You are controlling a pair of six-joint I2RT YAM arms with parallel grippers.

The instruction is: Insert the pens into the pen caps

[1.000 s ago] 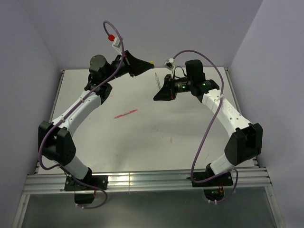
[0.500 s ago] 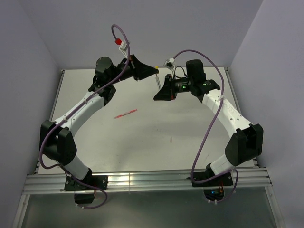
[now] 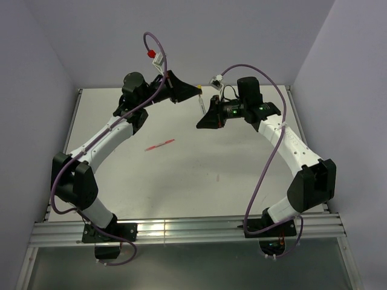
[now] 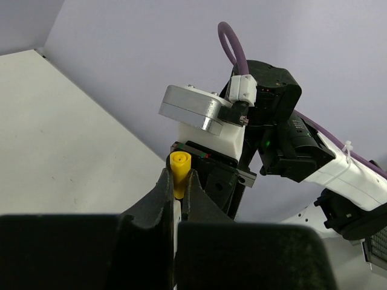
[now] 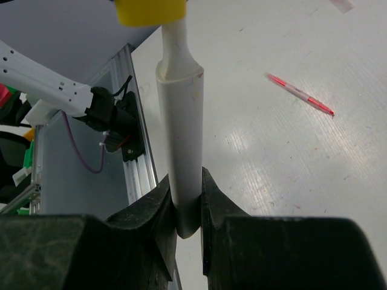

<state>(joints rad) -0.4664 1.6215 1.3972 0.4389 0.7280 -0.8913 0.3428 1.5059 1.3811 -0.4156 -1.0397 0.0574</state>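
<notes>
My left gripper is shut on a small yellow pen cap, held up in the air over the far middle of the table. My right gripper is shut on the barrel of a white pen that points up at the cap. The pen's narrow end reaches the underside of the yellow cap. From above, the left gripper and right gripper face each other with the white pen between them. A thin red pen lies loose on the table.
The white table is walled at the back and on both sides. An aluminium rail runs along its near edge. Purple cables loop above both wrists. The red pen lies left of centre, away from both arms.
My left arm has moved slightly to the right and carried the yellow cap down to the tip of the white pen. The right gripper has barely shifted.
</notes>
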